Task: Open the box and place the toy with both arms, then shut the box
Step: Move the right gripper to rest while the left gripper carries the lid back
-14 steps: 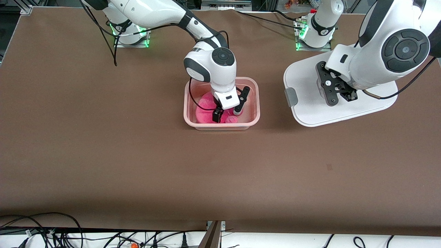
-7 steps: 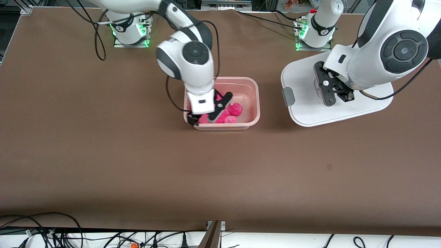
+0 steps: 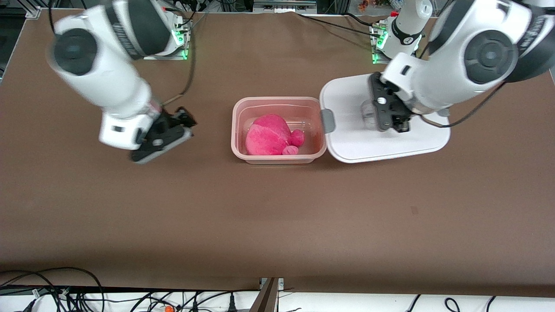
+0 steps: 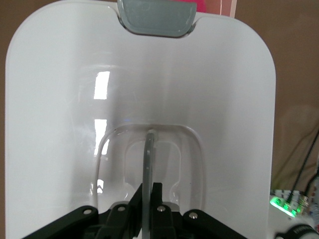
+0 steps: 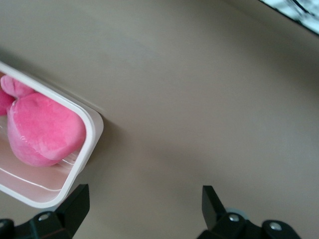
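The right gripper (image 3: 162, 136) has left the toy (image 3: 266, 135) in the box (image 3: 277, 159) and stands open beside it, toward the right arm's end of the table, while the left gripper (image 3: 387, 113), closed on the lid (image 3: 351, 143) handle, has brought the lid to the box's edge, so closing comes next.

My front camera looks down steeply from high across the brown table (image 3: 277, 208). Both wrist cameras sit close, and share with it the translucent pinkish plastic tub (image 3: 279, 100) (image 5: 84, 144) (image 4: 227, 7).

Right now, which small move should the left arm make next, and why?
Probably carry the lid sideways over the box. The toy already lies inside, the left gripper grips the lid's handle, and the open right gripper hangs over bare table.
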Robot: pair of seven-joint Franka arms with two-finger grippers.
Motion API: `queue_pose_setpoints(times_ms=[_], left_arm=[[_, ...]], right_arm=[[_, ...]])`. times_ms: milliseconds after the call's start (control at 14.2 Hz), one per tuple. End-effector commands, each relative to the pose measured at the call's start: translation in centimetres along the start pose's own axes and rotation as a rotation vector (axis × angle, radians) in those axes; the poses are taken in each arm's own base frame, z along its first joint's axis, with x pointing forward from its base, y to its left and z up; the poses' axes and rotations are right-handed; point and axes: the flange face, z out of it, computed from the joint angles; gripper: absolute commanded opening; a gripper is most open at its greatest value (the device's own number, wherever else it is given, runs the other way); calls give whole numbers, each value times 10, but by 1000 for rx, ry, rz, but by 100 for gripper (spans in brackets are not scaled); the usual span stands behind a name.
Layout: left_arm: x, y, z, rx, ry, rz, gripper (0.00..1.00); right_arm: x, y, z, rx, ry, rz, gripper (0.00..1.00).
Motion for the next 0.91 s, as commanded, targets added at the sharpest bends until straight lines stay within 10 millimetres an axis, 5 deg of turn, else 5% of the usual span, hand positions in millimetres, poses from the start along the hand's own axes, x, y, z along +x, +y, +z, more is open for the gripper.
queue_pose_setpoints(times_ms=[0,281,492,633,844], left_arm=[[76,11,32,32,40,72,0],[155,19,94,69,97,58,0],[212,46,146,113,79,98,0],[221,41,180,88,67,77,0],[224,37,187,107,88,76,0]], right_arm=[[-33,33,-30,10,-6,152,100],[-88,72,-62,-20,-33,313,100],[-126,126,-83,-29,-68,405,100],[-139,146,-87,-21,-79,411,100],[-141,150,-88,-31,-78,418,100]])
